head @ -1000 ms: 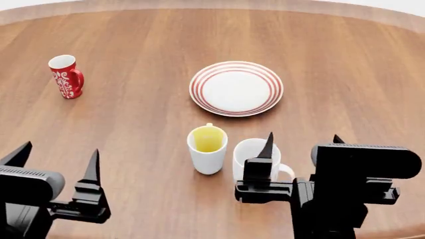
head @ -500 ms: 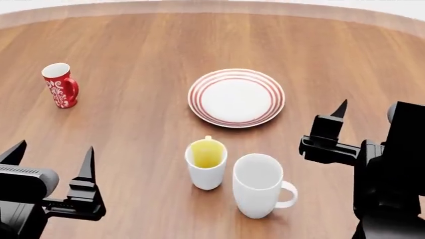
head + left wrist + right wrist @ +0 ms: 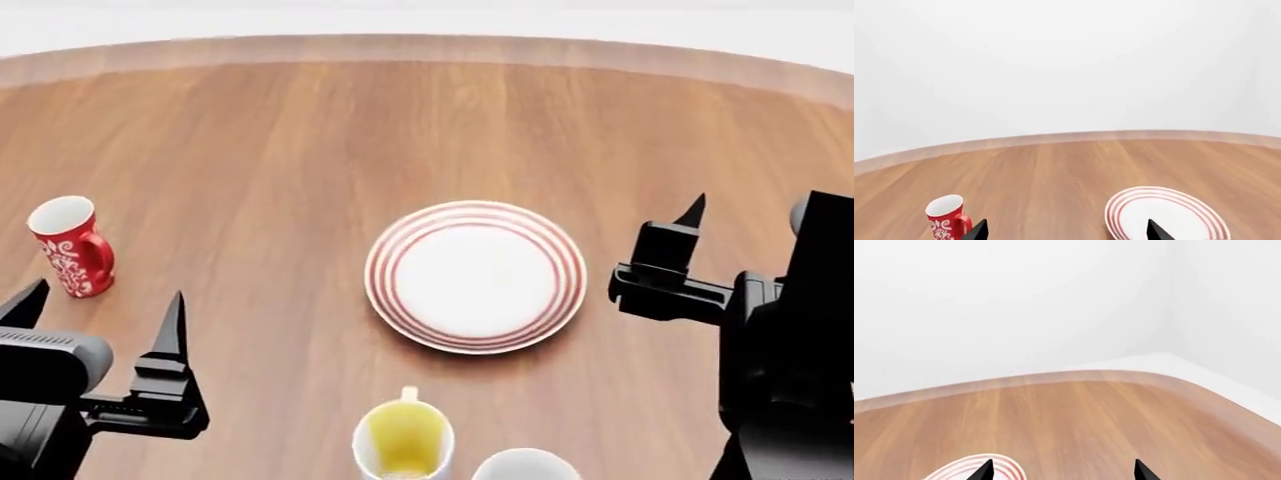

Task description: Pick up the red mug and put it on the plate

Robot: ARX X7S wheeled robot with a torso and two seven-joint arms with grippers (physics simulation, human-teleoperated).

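Note:
The red mug (image 3: pixel 70 246), red with white swirls, stands upright at the table's left. It also shows in the left wrist view (image 3: pixel 947 217). The plate (image 3: pixel 475 212), white with red rings, lies at the middle, apart from the mug. My left gripper (image 3: pixel 103 300) is open and empty, above the table just on the near side of the red mug. In the left wrist view (image 3: pixel 1066 232) its tips frame the gap between mug and plate (image 3: pixel 1164 215). My right gripper (image 3: pixel 750 215) is open and empty, right of the plate. The right wrist view (image 3: pixel 1063 471) shows the plate's rim (image 3: pixel 954 471).
A white mug with a yellow inside (image 3: pixel 403 440) and a larger plain white mug (image 3: pixel 525 465) stand near the front edge, below the plate in the head view. The round wooden table (image 3: pixel 267 150) curves away at the back, with a white wall behind.
The head view has shifted, so the mugs and plate sit lower in the frame. My right arm has moved from in front of the white mug to the plate's right.

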